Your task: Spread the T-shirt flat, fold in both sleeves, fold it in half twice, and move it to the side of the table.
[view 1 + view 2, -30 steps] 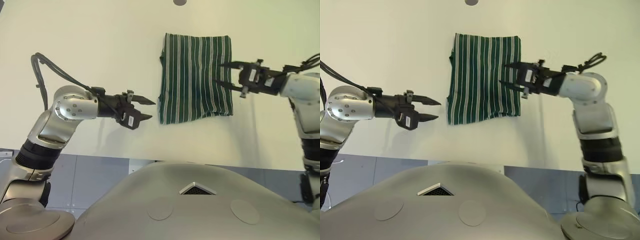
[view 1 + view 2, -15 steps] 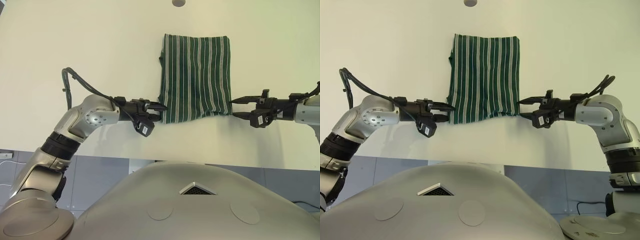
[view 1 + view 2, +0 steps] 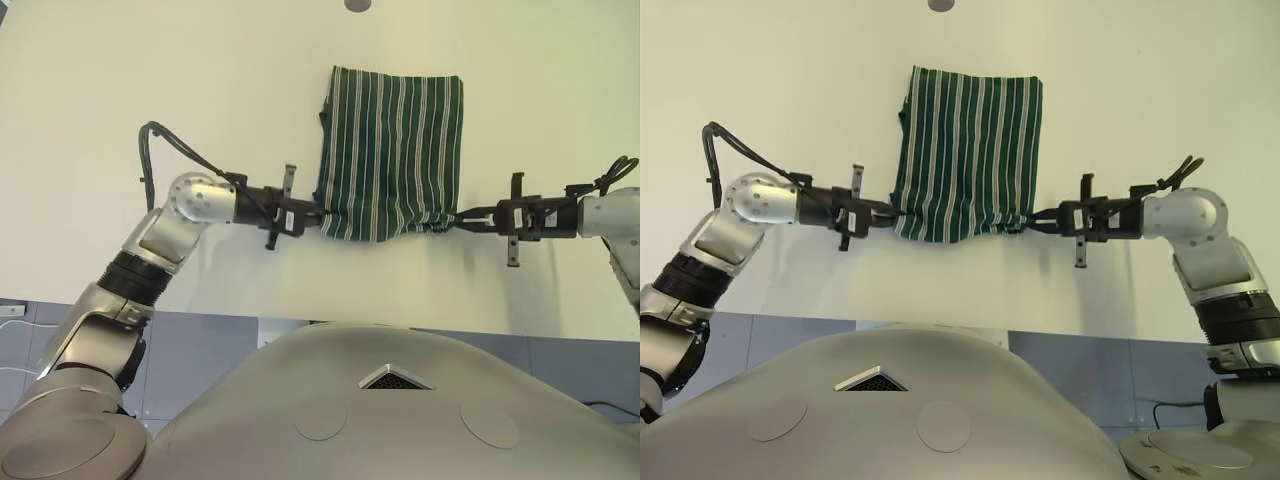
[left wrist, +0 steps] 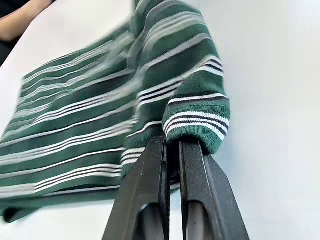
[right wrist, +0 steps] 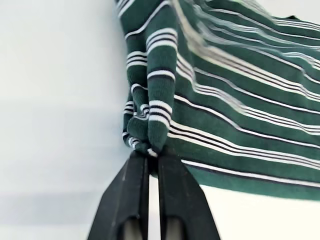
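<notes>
Left eye view: your left claw [image 3: 319, 213] and right claw [image 3: 450, 222], spread moments ago, now pinch shirt [image 3: 395, 140] near corners; half-fold ready.

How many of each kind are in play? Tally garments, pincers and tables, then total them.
T-shirt: 1
Pincers: 2, left pincer and right pincer, both shut on the T-shirt's near corners
Table: 1
Total: 4
</notes>
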`<state>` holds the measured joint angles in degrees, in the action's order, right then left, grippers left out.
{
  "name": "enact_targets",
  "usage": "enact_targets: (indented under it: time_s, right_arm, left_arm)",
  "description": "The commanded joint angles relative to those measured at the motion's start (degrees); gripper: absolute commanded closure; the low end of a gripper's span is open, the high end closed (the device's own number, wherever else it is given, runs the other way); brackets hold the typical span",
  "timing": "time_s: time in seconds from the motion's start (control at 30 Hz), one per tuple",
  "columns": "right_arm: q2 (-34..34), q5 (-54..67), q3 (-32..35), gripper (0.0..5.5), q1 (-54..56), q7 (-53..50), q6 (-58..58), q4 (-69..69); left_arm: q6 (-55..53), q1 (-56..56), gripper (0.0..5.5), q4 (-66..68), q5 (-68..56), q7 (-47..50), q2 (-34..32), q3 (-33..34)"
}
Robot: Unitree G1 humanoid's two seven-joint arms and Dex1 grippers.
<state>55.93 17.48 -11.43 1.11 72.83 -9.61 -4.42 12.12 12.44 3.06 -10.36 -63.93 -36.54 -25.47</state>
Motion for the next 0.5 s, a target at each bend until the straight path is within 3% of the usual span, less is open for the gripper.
enact_targets:
  time_s: [0.03,0.2,0.43,0.5]
  right_arm:
    - [-1.21,4.35,2.53,5.46,17.70,7.78,11.40,-12.04]
    - [-14.18,-2.41,-0.85,5.46,41.00,8.11,16.67,-39.43]
    - [-21.47,-12.62,-0.14,5.46,48.16,-7.81,16.60,-62.18]
    - [-22.29,-14.23,0.83,5.46,47.79,-12.86,15.30,-64.15]
  left_arm:
    - [-12.33,15.96,5.45,12.76,-9.67,-6.33,5.11,6.68]
    - [-13.14,36.62,5.46,45.98,-5.67,-6.31,16.25,9.47]
    - [-6.15,43.79,5.46,68.95,3.94,11.64,24.77,12.67]
    - [-7.82,43.99,4.96,70.98,3.27,15.20,25.60,15.89]
